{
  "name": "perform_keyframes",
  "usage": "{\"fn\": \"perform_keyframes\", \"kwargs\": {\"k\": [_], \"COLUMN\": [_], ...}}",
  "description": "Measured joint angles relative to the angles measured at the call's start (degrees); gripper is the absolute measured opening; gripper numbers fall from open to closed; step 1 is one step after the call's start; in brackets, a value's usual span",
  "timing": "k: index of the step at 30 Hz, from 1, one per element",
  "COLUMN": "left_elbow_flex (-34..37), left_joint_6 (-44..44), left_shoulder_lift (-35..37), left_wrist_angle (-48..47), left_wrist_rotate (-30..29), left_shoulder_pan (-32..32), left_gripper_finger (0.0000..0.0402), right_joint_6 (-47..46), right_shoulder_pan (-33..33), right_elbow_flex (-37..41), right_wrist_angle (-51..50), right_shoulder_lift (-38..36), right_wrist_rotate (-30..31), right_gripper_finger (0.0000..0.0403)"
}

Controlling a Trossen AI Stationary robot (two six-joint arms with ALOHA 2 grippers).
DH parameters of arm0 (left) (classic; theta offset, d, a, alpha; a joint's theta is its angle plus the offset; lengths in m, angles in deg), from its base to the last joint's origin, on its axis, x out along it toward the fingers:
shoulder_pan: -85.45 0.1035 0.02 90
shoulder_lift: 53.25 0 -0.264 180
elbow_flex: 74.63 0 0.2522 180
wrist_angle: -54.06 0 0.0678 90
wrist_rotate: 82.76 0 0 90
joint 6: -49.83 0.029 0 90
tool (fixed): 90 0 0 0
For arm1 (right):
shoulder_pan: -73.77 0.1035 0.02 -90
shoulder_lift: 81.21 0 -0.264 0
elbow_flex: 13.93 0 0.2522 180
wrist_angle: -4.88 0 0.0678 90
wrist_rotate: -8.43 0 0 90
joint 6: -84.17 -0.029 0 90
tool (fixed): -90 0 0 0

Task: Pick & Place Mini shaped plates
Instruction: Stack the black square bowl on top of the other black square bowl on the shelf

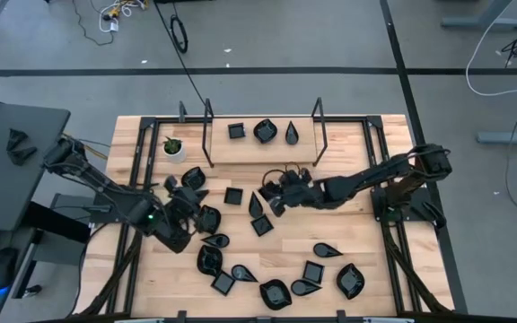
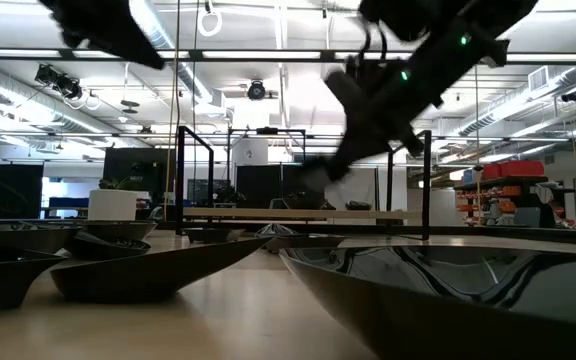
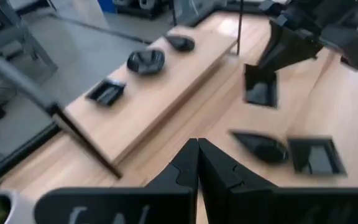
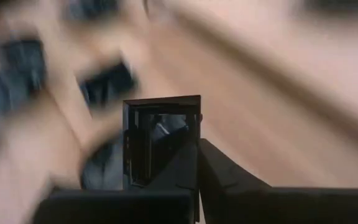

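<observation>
- The right hand [image 1: 275, 191] hangs over the middle of the worktop [image 1: 375, 269], fingers clamped on the rim of a square plate [image 4: 160, 140], so the dish stands on edge between the pads rather than lying flat.
- From the left wrist view that same plate [image 3: 260, 87] dangles below the right hand [image 3: 294, 46], clear of the wood; an edge grip like this looks to me the only sure way to take such a shallow, glossy dish.
- The left hand [image 1: 170, 208] is moving at about nine o'clock of the worktop, fingers pressed together on nothing.
- The raised shelf [image 1: 263, 144] at twelve o'clock carries three plates in a row: a square one [image 1: 235, 131], a rounded one [image 1: 265, 131] and a teardrop [image 1: 293, 132]. My guess is that the lifted plate is bound there.
- The other black plates lie scattered on the pale wood from four to eight o'clock, with a few near centre.
- A small white pot with a green plant [image 1: 174, 148] stands at about ten o'clock, beside the shelf.
- Beyond the worktop: grey floor, cables, and a big workshop with strip lights overhead.
</observation>
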Motion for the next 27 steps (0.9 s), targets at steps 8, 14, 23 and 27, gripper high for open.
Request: {"fn": "perform_keyframes", "kwargs": {"k": [8, 14, 23, 27], "left_elbow_flex": [0.0, 0.0, 0.0, 0.0], "left_joint_6": [21.58, 36.01, 71.26, 76.33], "left_shoulder_lift": [-8.02, -12.51, -17.68, -20.1], "left_wrist_angle": [25.07, 36.38, 46.02, 51.02], "left_wrist_rotate": [-0.7, 9.76, 13.17, 12.28], "left_shoulder_pan": [6.38, 9.81, 8.86, 10.27], "left_gripper_finger": [0.0021, 0.0081, 0.0157, 0.0158], "right_joint_6": [11.24, 17.33, 16.05, 16.05], "right_shoulder_pan": [6.55, 7.12, 6.93, 6.93], "right_elbow_flex": [-0.02, -0.02, -0.02, -0.02], "right_wrist_angle": [25.64, 33.43, 33.58, 33.71], "right_shoulder_lift": [0.17, 0.17, 0.17, 0.17], "right_wrist_rotate": [23.02, 23.75, 21.61, 21.6], "right_gripper_finger": [0.0003, 0.0004, 0.0004, 0.0004]}}
